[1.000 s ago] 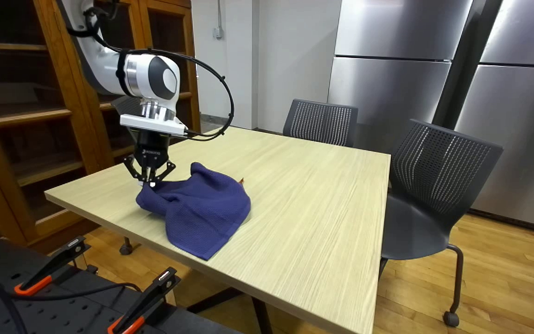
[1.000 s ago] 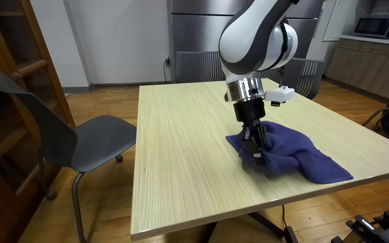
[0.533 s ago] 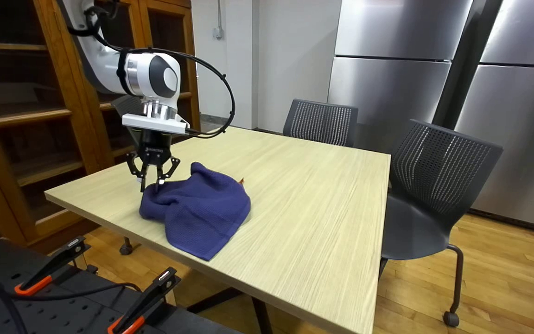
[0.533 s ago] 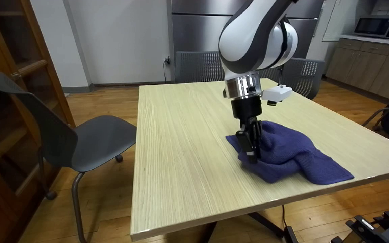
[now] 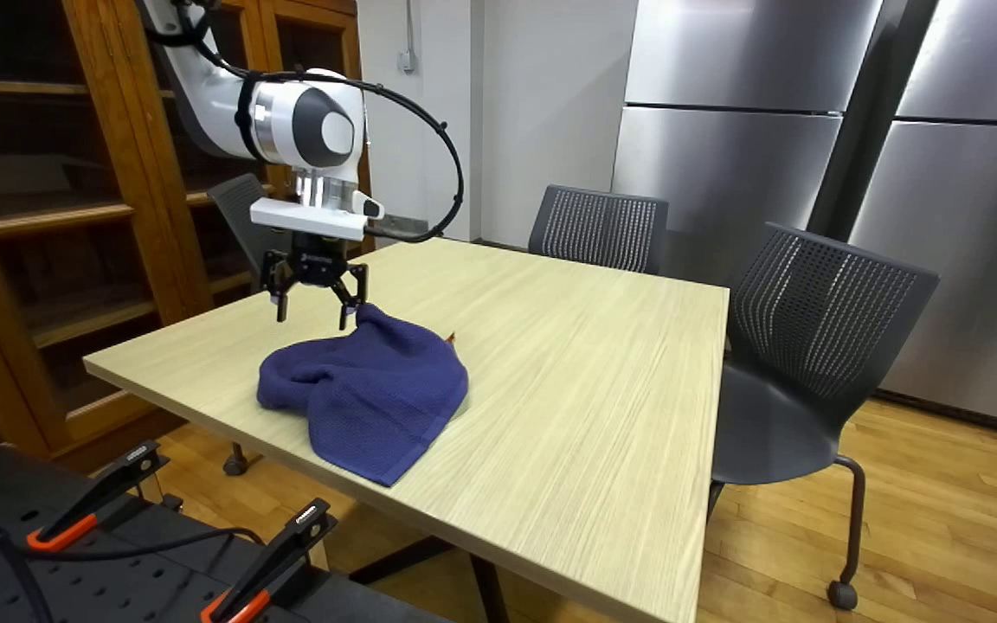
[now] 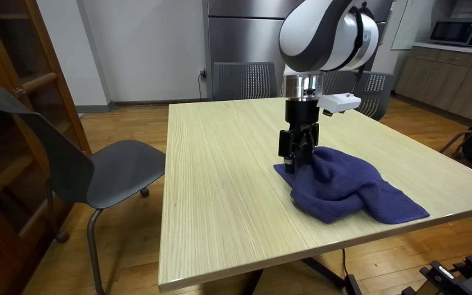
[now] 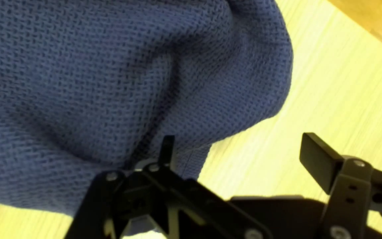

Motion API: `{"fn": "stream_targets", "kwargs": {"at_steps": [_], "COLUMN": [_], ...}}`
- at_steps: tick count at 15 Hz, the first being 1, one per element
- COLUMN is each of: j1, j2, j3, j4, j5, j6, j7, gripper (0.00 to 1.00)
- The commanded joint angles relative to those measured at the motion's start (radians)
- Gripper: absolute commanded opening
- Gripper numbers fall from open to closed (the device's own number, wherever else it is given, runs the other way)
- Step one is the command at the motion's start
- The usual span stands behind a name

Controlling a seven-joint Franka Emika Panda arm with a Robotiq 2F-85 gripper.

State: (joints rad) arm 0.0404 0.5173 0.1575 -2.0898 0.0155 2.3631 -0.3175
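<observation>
**1 cloth [image 5: 377, 389] on 1 table [image 5: 585, 381], my gripper [image 5: 312, 323] spread abv**

Cloth's dk blue, coarse weave, in a crumpled heap nr the table's edge, w/ 1 corner out to the rim. 1 sm. orange bit [image 5: 451, 337] pokes out behind it; rest hidden, can't ID it. My 1 gripper hangs just abv, jaws wide apart: per the wrist view, 1 finger [image 7: 167, 149] overlaps the fabric, its mate's over the tabletop. Any contact is hard to judge.

Further out, in an ext. view: 3 chairs [image 5: 840, 320], 1 mostly hidden behind my arm [image 5: 221, 112]; 2 blk/orange clamps [image 5: 273, 561]; 2 steel fridges [image 5: 723, 173], cut off at top; 1 wood cabinet [image 5: 118, 156], also cut off. 1 microwave [image 6: 451, 32] far back in an ext. view. My arm runs out of frame in both ext. views; wrist view crops the cloth at top & L.
</observation>
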Motion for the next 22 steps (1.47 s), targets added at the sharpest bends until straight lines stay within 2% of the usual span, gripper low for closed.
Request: {"fn": "stream_targets", "kwargs": {"at_steps": [1,5,13,17,22], "j1": [-0.024,-0.032,-0.086,-0.095,-0.119], "j2": [-0.096,-0.158,-0.238,-0.267,-0.313], "j3": [-0.009,-0.033,-0.037,-0.058,-0.071], "j4": [-0.086,-0.138,-0.187,-0.207,-0.241], "j5": [0.034,0.042,0.144,0.141,0.189], "j6": [0.053,0.112,0.17,0.214,0.279], "j7": [0.038,0.07,0.031,0.037,0.033], "gripper": [1.0,1.0,1.0,1.0,1.0]}}
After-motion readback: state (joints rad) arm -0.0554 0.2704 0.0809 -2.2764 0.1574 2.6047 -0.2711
